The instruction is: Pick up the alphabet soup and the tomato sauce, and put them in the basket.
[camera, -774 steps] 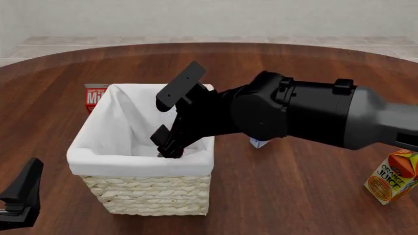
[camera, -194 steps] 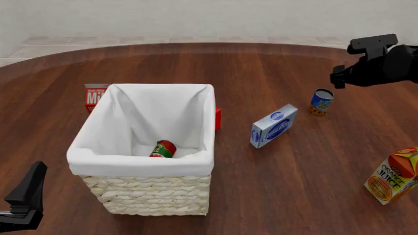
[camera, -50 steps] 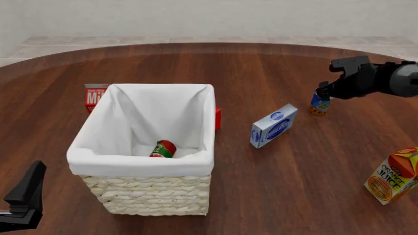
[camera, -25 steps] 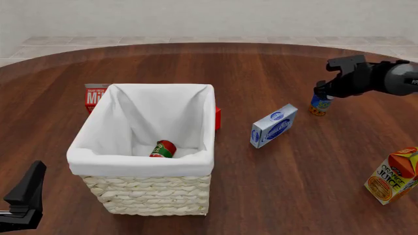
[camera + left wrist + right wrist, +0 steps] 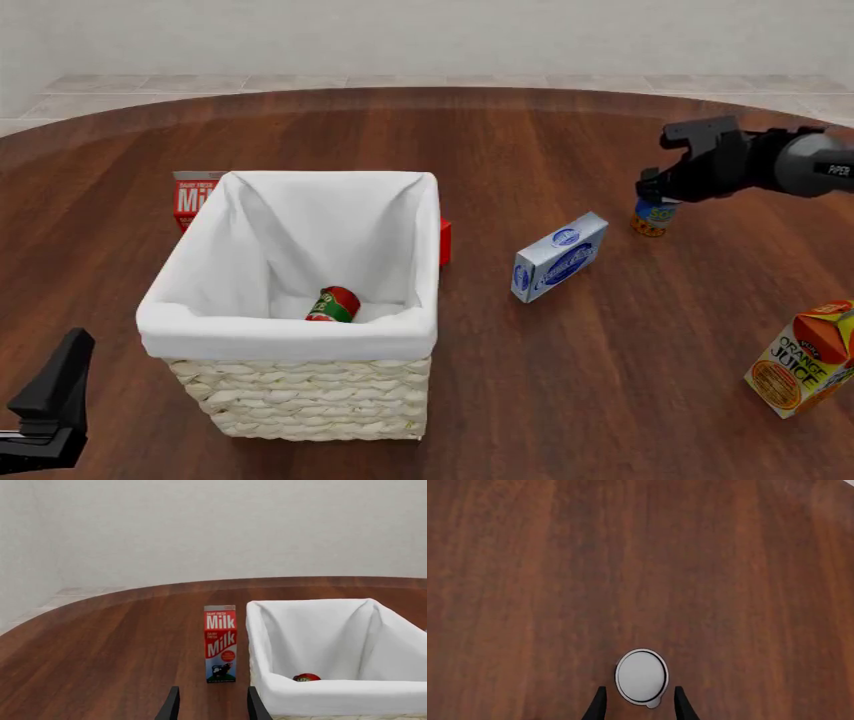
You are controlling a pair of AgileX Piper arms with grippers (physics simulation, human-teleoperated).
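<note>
The alphabet soup, a blue can, stands upright at the right of the table. My right gripper is open just above it and hides its top in the front view. In the right wrist view the can's grey top lies between the fingertips, which stand apart on either side. The tomato sauce lies on its side inside the basket; it also shows in the left wrist view. My left gripper is open and empty at the near left, short of the basket.
A blue-and-white box lies between the basket and the soup can. An orange juice carton stands at the near right. A milk carton stands behind the basket's left corner. A red object sits against the basket's right side.
My right gripper has come down and slightly left onto the alphabet soup, now covering its top. The left arm, basket and tomato sauce have not moved.
</note>
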